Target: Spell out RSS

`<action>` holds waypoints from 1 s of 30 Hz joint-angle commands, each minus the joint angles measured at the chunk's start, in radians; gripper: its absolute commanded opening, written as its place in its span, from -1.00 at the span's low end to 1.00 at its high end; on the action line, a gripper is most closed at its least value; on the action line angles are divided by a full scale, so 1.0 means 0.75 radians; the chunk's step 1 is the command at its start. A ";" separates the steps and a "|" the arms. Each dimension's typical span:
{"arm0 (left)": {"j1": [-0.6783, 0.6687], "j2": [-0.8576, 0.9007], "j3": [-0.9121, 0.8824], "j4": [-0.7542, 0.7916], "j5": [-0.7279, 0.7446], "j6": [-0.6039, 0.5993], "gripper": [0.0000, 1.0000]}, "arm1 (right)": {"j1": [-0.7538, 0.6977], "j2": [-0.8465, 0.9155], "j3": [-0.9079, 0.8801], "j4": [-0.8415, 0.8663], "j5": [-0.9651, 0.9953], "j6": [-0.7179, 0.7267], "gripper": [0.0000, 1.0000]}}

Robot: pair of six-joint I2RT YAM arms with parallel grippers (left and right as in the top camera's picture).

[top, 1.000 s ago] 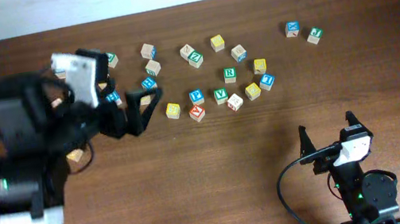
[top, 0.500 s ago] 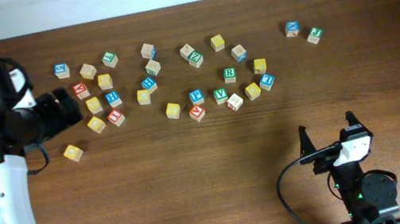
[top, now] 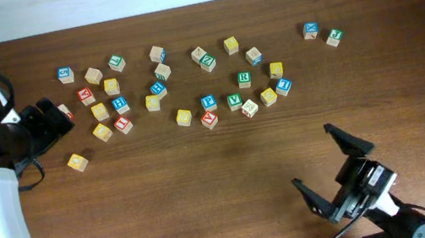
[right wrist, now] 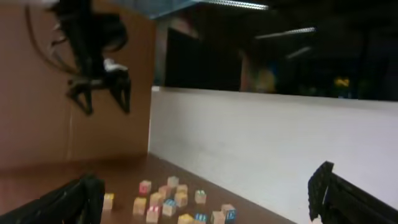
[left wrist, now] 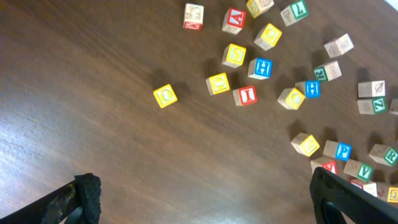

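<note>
The green cube with the white R (top: 244, 77) lies in the right part of the cube scatter; it also shows at the right edge of the left wrist view (left wrist: 386, 155). Several yellow-faced cubes lie around, such as one (top: 184, 117) and another (top: 269, 95); their letters are too small to tell which carry an S. My left gripper (top: 53, 119) is open and empty at the left end of the scatter, above bare table (left wrist: 208, 205). My right gripper (top: 329, 167) is open and empty at the front right, far from the cubes (right wrist: 208, 199).
Other letter cubes fill a band across the far half of the table, among them a green V cube (top: 233, 99), a lone yellow cube (top: 76, 162) at the left and two cubes (top: 311, 30) at the far right. The white wall (right wrist: 280, 143) is behind.
My left arm has pulled back left, off the cubes it covered. My right gripper has swung from its parked pose to a diagonal one, fingers spread wide.
</note>
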 commanded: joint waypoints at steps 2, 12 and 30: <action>0.005 -0.001 0.024 0.003 -0.010 -0.022 0.98 | -0.003 0.041 0.170 0.008 0.166 0.085 0.97; 0.005 -0.001 0.024 0.003 -0.010 -0.022 0.98 | -0.002 1.397 1.590 -0.939 -0.047 -0.106 0.96; 0.005 -0.001 0.024 0.003 -0.010 -0.022 0.98 | 0.282 2.831 2.596 -2.028 0.861 0.302 0.57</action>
